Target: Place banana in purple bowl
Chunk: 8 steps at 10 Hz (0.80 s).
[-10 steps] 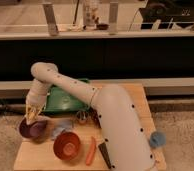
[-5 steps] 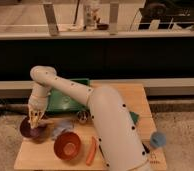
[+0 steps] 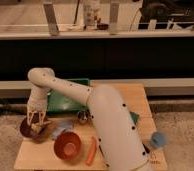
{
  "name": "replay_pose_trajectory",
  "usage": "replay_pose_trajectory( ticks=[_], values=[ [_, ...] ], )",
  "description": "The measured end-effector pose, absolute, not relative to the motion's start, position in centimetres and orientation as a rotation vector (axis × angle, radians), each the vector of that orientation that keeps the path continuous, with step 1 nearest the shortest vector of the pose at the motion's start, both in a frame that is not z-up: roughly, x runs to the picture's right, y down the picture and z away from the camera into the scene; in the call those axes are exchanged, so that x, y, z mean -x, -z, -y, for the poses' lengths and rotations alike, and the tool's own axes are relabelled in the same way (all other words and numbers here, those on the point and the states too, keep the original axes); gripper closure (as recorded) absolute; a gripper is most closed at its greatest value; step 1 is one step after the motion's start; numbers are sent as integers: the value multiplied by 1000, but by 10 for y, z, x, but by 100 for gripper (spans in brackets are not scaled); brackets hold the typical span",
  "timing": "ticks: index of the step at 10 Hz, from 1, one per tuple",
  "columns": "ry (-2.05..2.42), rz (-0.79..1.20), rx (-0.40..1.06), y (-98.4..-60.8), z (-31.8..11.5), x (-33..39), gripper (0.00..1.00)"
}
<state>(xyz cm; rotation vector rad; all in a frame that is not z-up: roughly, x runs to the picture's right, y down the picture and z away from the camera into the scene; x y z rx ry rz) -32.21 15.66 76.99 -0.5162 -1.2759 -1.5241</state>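
The purple bowl (image 3: pixel 26 131) stands at the front left of the wooden table (image 3: pixel 140 102). My gripper (image 3: pixel 36 120) slants down over the bowl, its tip just inside the rim. A small pale yellow-cream piece, the banana (image 3: pixel 37 128), shows in the bowl right under the gripper. The gripper has let go of it.
An orange-brown bowl (image 3: pixel 67 145) sits right of the purple bowl, with a long orange-red stick (image 3: pixel 91 150) beside it. A green tray (image 3: pixel 65 100) lies behind. A crumpled blue-grey cloth (image 3: pixel 62 125), a small dark can (image 3: pixel 82 117) and a blue cup (image 3: pixel 157 140) are also on the table.
The gripper has come down with the banana from above the purple bowl into it. The arm has hardly moved sideways.
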Motion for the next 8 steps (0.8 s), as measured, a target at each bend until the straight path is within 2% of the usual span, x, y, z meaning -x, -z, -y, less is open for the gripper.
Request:
replay_pose_trajectory(
  ticks=[8],
  values=[
    [1555, 1229, 496, -768, -155, 323, 20]
  ],
)
